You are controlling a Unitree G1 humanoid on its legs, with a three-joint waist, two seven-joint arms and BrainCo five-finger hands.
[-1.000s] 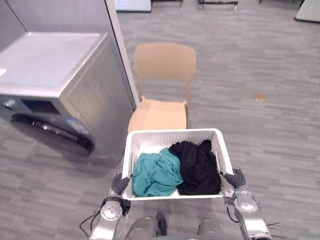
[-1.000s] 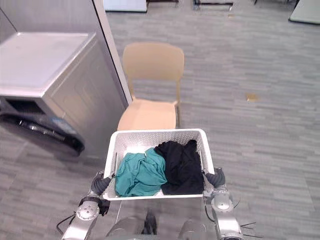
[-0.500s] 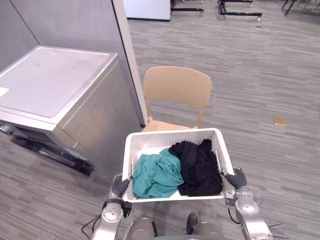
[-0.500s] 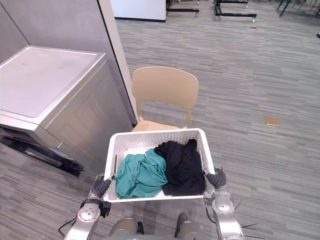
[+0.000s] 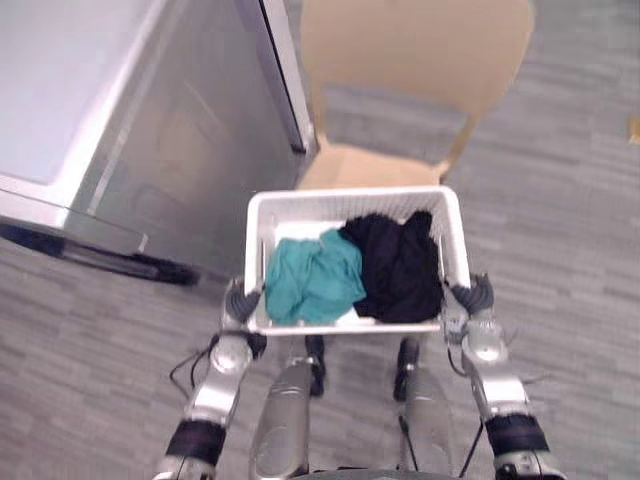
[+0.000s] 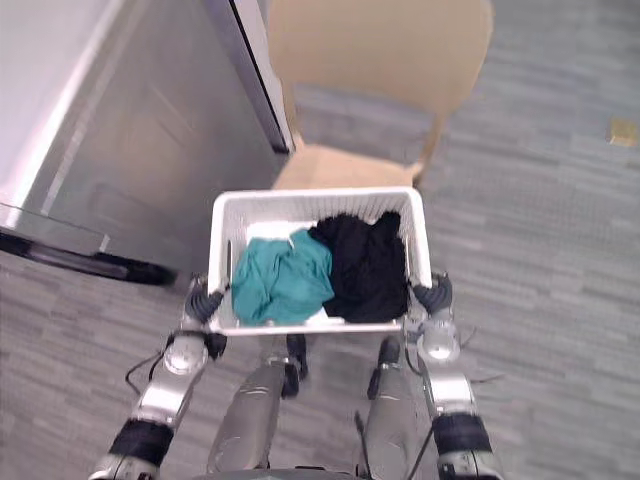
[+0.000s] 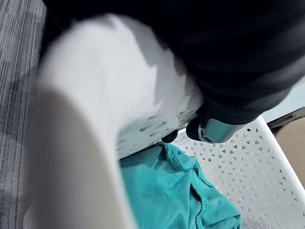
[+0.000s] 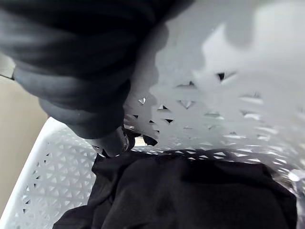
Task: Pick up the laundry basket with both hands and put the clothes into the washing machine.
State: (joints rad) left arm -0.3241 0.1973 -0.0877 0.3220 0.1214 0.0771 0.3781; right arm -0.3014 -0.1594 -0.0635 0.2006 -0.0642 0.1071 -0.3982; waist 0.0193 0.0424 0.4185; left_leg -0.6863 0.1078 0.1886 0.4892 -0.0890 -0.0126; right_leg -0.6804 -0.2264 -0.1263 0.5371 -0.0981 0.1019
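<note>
A white perforated plastic laundry basket is held up in front of the robot, above the grey wood-patterned floor, carried between both hands. The left hand grips the basket's left wall, and the right hand grips its right wall; in each wrist view, a dark-tipped finger hooks over the rim. Inside lie a crumpled teal cloth garment on the left and a black cloth garment on the right, touching. A tan plastic chair stands just beyond the basket. A grey metal washing machine stands to the robot's left.
</note>
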